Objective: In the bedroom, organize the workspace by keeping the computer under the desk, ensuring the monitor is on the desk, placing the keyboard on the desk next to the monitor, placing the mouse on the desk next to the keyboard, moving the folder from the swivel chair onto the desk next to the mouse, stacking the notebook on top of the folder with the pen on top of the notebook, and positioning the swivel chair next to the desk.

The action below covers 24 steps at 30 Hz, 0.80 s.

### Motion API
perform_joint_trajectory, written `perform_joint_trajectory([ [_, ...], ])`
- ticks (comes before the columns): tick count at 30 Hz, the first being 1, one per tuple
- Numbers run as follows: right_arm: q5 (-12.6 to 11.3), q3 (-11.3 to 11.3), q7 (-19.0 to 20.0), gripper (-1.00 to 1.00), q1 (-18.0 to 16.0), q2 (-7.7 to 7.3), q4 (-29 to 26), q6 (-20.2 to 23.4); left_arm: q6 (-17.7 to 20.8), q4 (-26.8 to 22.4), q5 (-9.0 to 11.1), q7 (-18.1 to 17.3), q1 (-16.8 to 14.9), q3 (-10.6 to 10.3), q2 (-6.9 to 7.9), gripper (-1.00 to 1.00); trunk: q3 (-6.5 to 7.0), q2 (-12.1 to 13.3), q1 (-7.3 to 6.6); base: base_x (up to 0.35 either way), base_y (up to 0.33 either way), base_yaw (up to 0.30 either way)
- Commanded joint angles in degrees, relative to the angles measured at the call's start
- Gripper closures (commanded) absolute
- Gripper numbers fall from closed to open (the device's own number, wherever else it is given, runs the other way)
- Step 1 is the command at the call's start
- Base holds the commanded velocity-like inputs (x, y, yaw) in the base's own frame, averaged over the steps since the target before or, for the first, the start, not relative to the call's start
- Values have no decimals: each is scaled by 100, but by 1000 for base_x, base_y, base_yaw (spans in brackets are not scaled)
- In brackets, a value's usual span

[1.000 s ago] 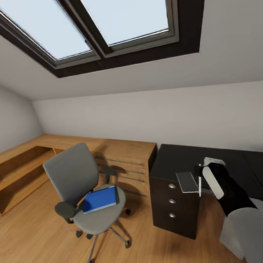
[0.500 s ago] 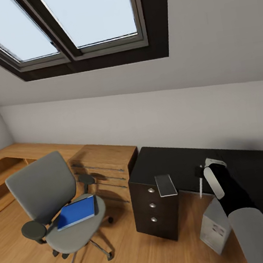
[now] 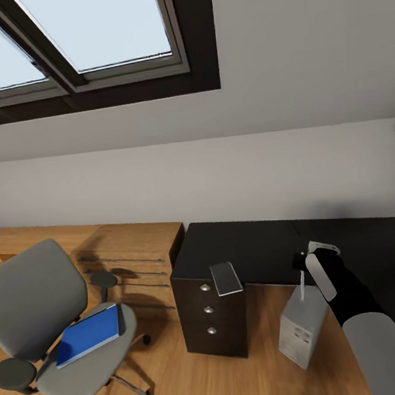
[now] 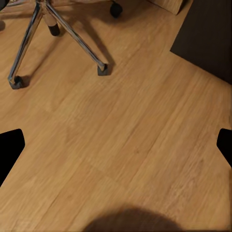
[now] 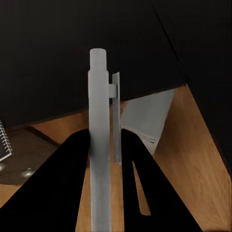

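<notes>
The grey chair (image 3: 42,320) stands on the left, apart from the tabletop (image 3: 248,247), and the blue folder (image 3: 88,333) lies flat on its seat. The left tool (image 4: 116,140) is spread wide over the bare wood floor, holding nothing. On the drawer end of the tabletop rests the small grey notebook (image 3: 226,279). The white computer (image 3: 301,326) stands on the floor below. The right tool (image 3: 304,264) is clamped on the white pen (image 5: 100,145). I think the pen is being carried. It goes last, so the folder should probably move first.

Bright blue folder (image 3: 88,333), grey swivel chair (image 3: 37,308), glossy black desk (image 3: 254,246), white pen (image 5: 100,145).
</notes>
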Motion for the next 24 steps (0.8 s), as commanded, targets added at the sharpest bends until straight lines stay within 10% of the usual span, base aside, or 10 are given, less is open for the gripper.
perform_joint_trajectory([
  [1,-67,5,-51,100,-5,-19,-3,10,-19,0,26,45,-5,-50,2,-100,-13,-8,2,0,0,-259],
  [14,-39,89,315,100,-5,-97,210,10,-11,0,27,44,-6,-58,1,-100,-61,-8,2,165,0,-156],
  [24,-35,709,334,100,-5,-95,449,-336,-10,0,27,44,-7,-58,-5,-100,-64,-8,2,305,0,-7],
])
